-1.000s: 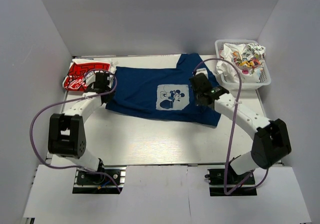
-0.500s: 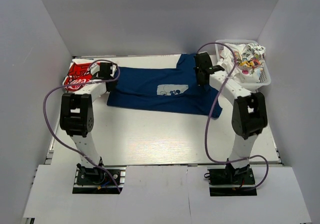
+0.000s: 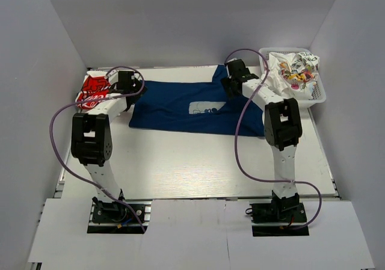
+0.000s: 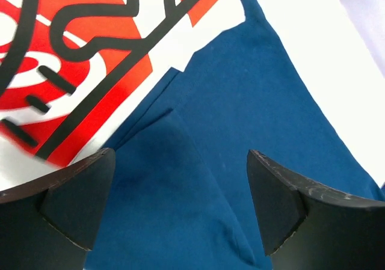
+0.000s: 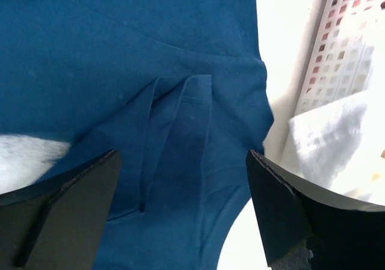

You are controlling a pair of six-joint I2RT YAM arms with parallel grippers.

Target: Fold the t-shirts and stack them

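My left gripper (image 4: 177, 162) and right gripper (image 5: 180, 162) both gape wide, holding nothing, navy t-shirt (image 4: 240, 131) right under each; red-and-white tee (image 4: 72, 35) just to the left of the left one.

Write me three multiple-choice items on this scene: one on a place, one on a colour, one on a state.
1. Where does the white basket stand? A. far right corner of the table B. near left corner C. table centre
2. What colour is the spread-out t-shirt? A. green B. navy blue C. yellow
3. How do the left jaws stand? A. shut on the basket B. shut on a sleeve C. open over cloth
Key: 1 A, the top view shows it far right; 2 B, navy in every view; 3 C, the left wrist view shows a wide gap, nothing clamped.
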